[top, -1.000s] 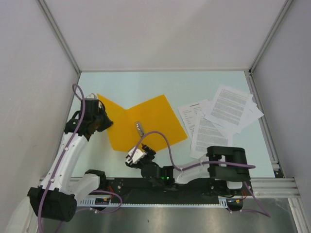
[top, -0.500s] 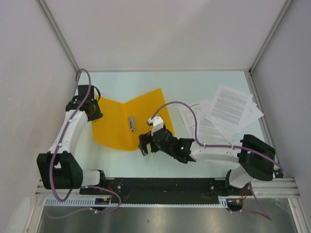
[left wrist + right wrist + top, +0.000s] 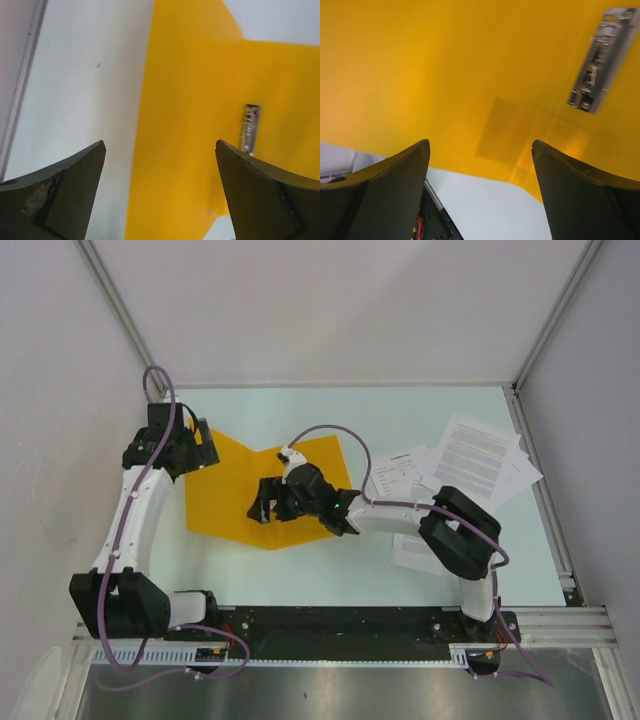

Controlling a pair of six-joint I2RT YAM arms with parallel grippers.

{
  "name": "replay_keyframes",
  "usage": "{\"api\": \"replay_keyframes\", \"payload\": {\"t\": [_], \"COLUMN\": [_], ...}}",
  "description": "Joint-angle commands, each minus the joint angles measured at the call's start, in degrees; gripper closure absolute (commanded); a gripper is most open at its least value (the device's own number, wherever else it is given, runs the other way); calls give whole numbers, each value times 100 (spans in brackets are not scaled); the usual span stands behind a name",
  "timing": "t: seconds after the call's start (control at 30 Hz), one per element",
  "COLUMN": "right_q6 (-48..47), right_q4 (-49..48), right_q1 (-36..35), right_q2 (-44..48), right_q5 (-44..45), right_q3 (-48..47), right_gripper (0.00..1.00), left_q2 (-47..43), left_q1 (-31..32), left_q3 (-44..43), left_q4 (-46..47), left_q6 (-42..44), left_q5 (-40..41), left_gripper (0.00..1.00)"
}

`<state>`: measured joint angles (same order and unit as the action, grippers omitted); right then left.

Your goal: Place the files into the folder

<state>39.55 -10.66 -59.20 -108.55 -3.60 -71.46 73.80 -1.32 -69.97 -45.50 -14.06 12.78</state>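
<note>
Top external view shows you the folder (image 3: 225, 512) lying open on the table (image 3: 400, 415), with the files (image 3: 475, 462) fanned well apart to its right. Your left gripper (image 3: 200, 452) hangs over the folder's left edge and your right gripper (image 3: 264, 508) near its metal clip (image 3: 602, 60). Both claws are spread apart and hold nothing.

White links (image 3: 135, 512), black joints (image 3: 112, 602); purple cables (image 3: 330, 427); dark tapered jaws.

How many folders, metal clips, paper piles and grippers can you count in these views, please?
Folder: 1
Metal clip: 1, inside the open folder
Paper pile: 1, overlapping sheets, exact number unclear
Grippers: 2, left gripper and right gripper, both open above the folder
Total: 5
</note>
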Motion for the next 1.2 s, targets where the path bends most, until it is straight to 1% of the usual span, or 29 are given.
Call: {"api": "replay_keyframes", "payload": {"t": [0.0,0.03,0.07,0.1,0.13,0.2,0.23,0.3,0.33,0.37,0.4,0.43,0.47,0.53,0.6,0.67,0.7,0.77,0.8,0.83,0.87,0.93,0.97,1.03,1.07,1.17], "right_q6": [702,799,948,993,993,932,932,967,958,932,819,722,625,448,474,633,607,519,553,606,615,572,502,579,702,914], "right_q4": [-1401,-1491,-1570,-1719,-1721,-1598,-1571,-1284,-1185,-1028,-922,-790,-432,-79,-59,-269,-279,-201,-209,-261,-383,-481,-577,-718,-971,-1412], "right_q1": [-127,-136,-153,-179,-206,-311,-320,-259,-215,-171,-93,-57,-22,92,311,426,470,593,655,751,787,822,857,936,1006,1112], "right_q2": [-745,-886,-1157,-1255,-1360,-1650,-1730,-1757,-1705,-1609,-1286,-1135,-976,-713,-641,-650,-658,-702,-755,-816,-956,-1053,-1141,-1247,-1369,-1554], "right_q5": [-492,-545,-607,-694,-704,-791,-835,-879,-923,-941,-933,-950,-1002,-1108,-1388,-1590,-1574,-1434,-1486,-1591,-1783,-1820,-1820,-1968,-2065,-2329], "right_q3": [-298,-385,-525,-596,-684,-948,-975,-949,-879,-809,-608,-536,-492,-448,-378,-290,-289,-289,-289,-281,-272,-254,-254,-245,-228,-219], "right_gripper": [14,14,15,17,17,17,17,16,16,16,15,14,12,10,9,10,11,15,18,24,33,36,37,38,42,52], "left_q2": [-830,-1119,-1227,-1289,-1280,-1114,-844,-412,-167,427,694,1002,1440,1855,2250,2367,2419,2420,2429,2411,2402,2306,2253,2008,1920,1717], "left_q1": [-17,-17,-17,-17,-17,-17,-17,-26,-35,-9,-26,-17,-8,-8,-8,-8,-8,18,27,44,36,36,36,44,44,71], "left_q3": [-263,-210,-131,61,141,369,449,563,520,407,110,-15,-112,-297,-385,-254,-88,80,228,282,378,493,624,818,1045,1467], "left_q4": [84,328,487,680,1048,1375,1751,2061,2193,2098,1958,1861,1825,1860,1790,1903,1991,2044,2088,2080,2054,2036,2027,2036,2036,2159], "left_q6": [-245,-463,-613,-754,-1008,-1325,-1588,-1774,-1723,-1644,-1417,-1337,-1327,-1248,-1143,-1168,-1186,-1195,-1143,-1134,-1125,-1133,-1168,-1317,-1396,-1590], "left_q5": [-1604,-1890,-2267,-3045,-3427,-3938,-4323,-4634,-4461,-4355,-4267,-3892,-3757,-3730,-3353,-3246,-3238,-3141,-3106,-3010,-2948,-2904,-2895,-2799,-2720,-2640], "left_gripper": [3,5,5,5,5,5,6,6,7,8,10,11,11,16,20,24,28,31,34,35,36,42,46,50,52,52]}}
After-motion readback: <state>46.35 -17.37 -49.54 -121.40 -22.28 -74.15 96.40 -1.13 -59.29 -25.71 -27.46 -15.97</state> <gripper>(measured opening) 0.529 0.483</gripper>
